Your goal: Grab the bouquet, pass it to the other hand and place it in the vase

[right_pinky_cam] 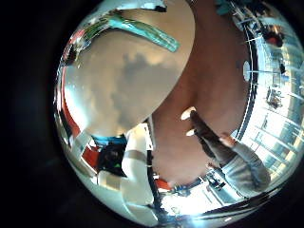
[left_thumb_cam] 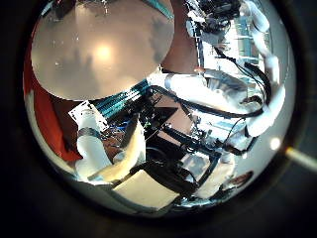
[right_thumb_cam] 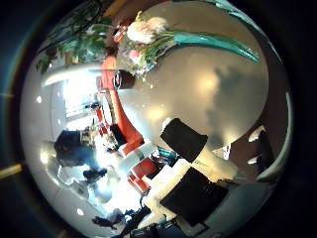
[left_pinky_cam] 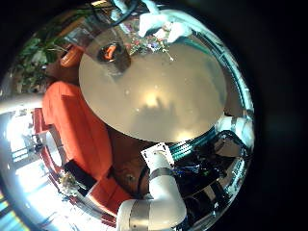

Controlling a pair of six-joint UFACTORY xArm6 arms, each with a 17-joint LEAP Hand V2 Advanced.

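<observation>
The bouquet [right_thumb_cam: 149, 35] lies on the round table [right_thumb_cam: 213, 89] in the right thumb side palm view, its flowers next to the vase [right_thumb_cam: 121, 77] and its wrapped stems pointing away along the far edge. The right hand [right_thumb_cam: 188, 149] hangs above the table, fingers relaxed, holding nothing. The right little finger side palm view shows the stems [right_pinky_cam: 142, 30] at the table's rim. In the left little finger side palm view the vase [left_pinky_cam: 114, 54], bouquet [left_pinky_cam: 166, 43] and right hand [left_pinky_cam: 152, 21] are far off. The left hand [left_thumb_cam: 149, 183] is high above the table [left_thumb_cam: 99, 50], open.
A sofa stands beside the table [left_pinky_cam: 154, 96] in the left little finger side palm view. A white arm's lower part [left_pinky_cam: 154, 197] rises beside the table. Plants [right_thumb_cam: 74, 35] stand behind the vase in the right thumb side palm view.
</observation>
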